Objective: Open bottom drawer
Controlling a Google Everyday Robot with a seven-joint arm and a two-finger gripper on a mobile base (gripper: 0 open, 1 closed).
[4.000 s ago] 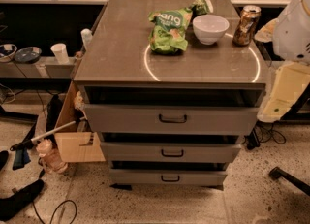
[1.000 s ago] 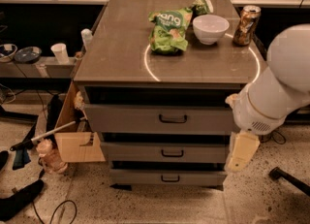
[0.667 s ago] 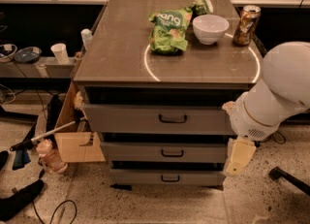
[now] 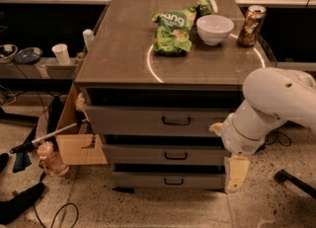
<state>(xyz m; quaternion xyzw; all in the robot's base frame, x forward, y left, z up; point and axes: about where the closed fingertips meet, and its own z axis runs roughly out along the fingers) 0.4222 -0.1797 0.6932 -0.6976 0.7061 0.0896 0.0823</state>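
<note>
One end effector beside bottom drawer

White arm bent; end effector hangs low, ptg down.

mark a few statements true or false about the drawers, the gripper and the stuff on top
1. A white bowl sits on the cabinet top. True.
2. The gripper is on the handle of the bottom drawer. False: it hangs at the drawer's right end, away from the handle.
3. The can stands left of the bowl. False: it stands to the right.
4. A green chip bag lies left of the bowl. True.
</note>
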